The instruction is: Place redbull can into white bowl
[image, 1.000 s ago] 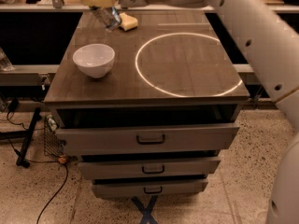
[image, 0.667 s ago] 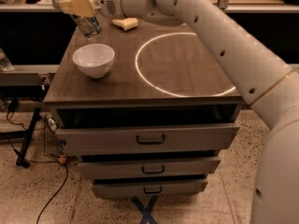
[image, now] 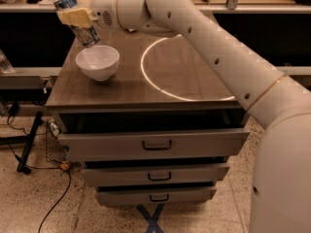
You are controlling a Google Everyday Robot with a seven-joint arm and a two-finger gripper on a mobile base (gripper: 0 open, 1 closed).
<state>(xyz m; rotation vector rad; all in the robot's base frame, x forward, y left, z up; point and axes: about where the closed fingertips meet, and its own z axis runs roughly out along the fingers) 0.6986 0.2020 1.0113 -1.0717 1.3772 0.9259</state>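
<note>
The end effector (image: 77,17), clamped on the tilted redbull can (image: 87,35), hangs over the back-left rim of the white bowl (image: 97,62), near the left edge of the surface (image: 194,79). Open room lies to the right. Since a second ago it has swung leftward; the bowl is unmoved.

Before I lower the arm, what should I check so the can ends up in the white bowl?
1. Grip: ok. The pincer, raised over the table's far left corner, is shut on the slim blue and silver drink can, which hangs tilted.
2. Target upright: ok. The plain round white bowl stands on its foot on the dark brown tabletop.
3. Bowl free: ok, nothing visible inside it.
4. Can centred over bowl: not ok. Its lower end appears only above the far left rim.
5. Depth alignment: cannot tell from this single view.
</note>
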